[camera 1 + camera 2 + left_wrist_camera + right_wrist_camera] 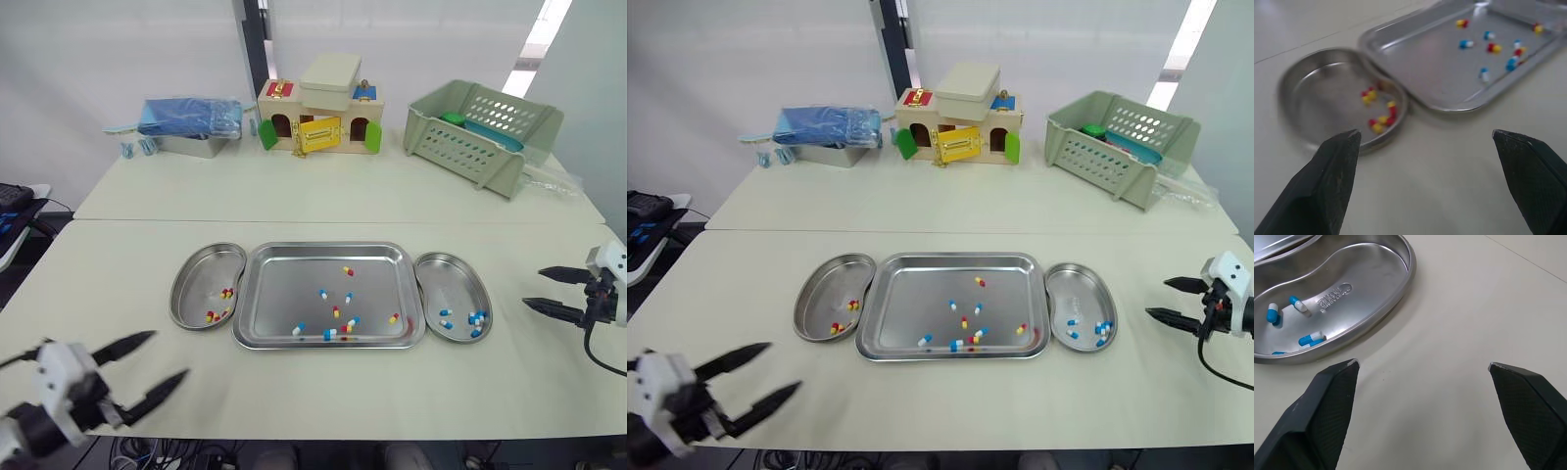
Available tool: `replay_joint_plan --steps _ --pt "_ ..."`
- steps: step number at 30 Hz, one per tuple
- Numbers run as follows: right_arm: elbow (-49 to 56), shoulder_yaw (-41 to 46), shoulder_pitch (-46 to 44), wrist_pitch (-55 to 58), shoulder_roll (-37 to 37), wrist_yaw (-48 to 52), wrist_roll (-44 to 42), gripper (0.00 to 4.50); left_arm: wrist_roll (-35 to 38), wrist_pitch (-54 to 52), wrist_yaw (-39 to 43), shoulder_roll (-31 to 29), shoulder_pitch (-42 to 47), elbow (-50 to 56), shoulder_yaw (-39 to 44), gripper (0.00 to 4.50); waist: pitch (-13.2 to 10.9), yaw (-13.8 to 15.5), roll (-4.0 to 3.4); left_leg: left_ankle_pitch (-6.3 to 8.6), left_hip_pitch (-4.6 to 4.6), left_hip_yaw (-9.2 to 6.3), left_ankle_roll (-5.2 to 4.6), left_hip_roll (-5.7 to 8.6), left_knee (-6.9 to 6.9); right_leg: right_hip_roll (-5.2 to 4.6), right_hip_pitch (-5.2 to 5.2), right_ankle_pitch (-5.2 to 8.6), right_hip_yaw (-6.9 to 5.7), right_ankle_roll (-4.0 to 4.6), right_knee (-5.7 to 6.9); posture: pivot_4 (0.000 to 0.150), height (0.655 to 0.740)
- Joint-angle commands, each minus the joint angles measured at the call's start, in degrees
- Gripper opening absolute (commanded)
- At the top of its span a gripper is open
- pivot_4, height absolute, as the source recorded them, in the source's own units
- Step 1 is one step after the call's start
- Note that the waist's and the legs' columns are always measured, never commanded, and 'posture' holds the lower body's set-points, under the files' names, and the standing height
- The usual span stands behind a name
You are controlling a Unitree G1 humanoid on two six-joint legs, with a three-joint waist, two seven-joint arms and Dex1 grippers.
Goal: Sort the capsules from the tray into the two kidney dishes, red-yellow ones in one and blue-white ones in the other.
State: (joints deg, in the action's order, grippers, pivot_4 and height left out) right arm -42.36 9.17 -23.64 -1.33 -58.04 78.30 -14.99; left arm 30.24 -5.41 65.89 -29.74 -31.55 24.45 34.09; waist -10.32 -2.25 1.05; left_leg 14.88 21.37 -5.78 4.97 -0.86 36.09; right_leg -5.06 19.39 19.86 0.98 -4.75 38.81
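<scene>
A steel tray (284, 257) in the middle of the table holds several loose capsules, red-yellow (347, 270) and blue-white (322, 293). The left kidney dish (196, 274) holds several red-yellow capsules (226, 293). The right kidney dish (446, 274) holds several blue-white capsules (477, 317). My left gripper (162, 360) hovers open and empty near the table's front left, short of the left dish (1317, 93). My right gripper (534, 290) is open and empty just right of the right dish (1371, 279).
Along the table's back stand a blue-covered metal box (191, 125), a toy house with coloured doors (320, 117) and a green perforated basket (482, 132). A seam (294, 220) runs across the table behind the tray.
</scene>
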Motion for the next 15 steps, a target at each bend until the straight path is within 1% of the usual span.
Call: replay_joint_plan --steps 1,5,9,11,13,15 --pt "-0.9 0.5 -2.1 -1.6 -1.0 1.4 0.4 4.5 1.0 6.5 1.2 4.0 -3.6 4.0 -3.6 4.43 0.0 0.0 -0.05 0.0 0.0 0.0 0.0 0.0 0.0 0.0 -0.01 0.0 0.0 0.0 0.0 0.15 0.74" --pt "-1.6 -0.4 -3.2 -1.5 -1.8 1.9 1.7 4.5 1.5 13.8 1.5 10.2 -7.4 5.8 -8.7 4.43 0.0 -0.1 -0.05 0.0 -0.01 0.11 0.0 0.02 0.02 -0.02 -0.02 -0.01 0.1 -0.02 -0.06 0.15 0.74" --pt "-0.6 0.0 -3.4 0.0 -2.1 2.5 1.5 4.5 1.1 18.7 -0.7 15.1 -10.5 5.3 -11.5 4.43 0.0 0.2 -0.05 0.01 0.0 0.06 -0.01 0.04 0.03 -0.01 -0.05 -0.01 0.05 -0.02 -0.08 0.15 0.74" --pt "-0.2 0.2 -3.3 0.3 -2.1 2.6 1.4 4.5 0.9 21.1 -3.7 18.2 -10.5 4.1 -12.0 4.43 0.0 0.2 -0.04 0.01 0.01 0.07 -0.01 0.04 0.03 -0.01 -0.05 -0.01 0.05 -0.03 -0.11 0.15 0.74" --pt "0.0 0.3 -3.2 0.5 -2.1 2.8 1.3 4.5 0.3 23.6 -5.0 20.1 -10.1 2.7 -12.7 4.43 0.0 0.3 -0.05 0.01 0.01 0.05 -0.01 0.04 0.03 -0.01 -0.06 -0.02 0.04 -0.04 -0.13 0.15 0.74" --pt "0.3 0.4 -3.0 0.7 -2.1 2.9 1.2 4.5 -0.5 25.8 -4.8 20.6 -10.6 1.7 -13.9 4.43 0.0 0.2 -0.05 0.01 0.01 0.05 -0.01 0.04 0.03 -0.01 -0.06 -0.02 0.04 -0.04 -0.13 0.15 0.74"
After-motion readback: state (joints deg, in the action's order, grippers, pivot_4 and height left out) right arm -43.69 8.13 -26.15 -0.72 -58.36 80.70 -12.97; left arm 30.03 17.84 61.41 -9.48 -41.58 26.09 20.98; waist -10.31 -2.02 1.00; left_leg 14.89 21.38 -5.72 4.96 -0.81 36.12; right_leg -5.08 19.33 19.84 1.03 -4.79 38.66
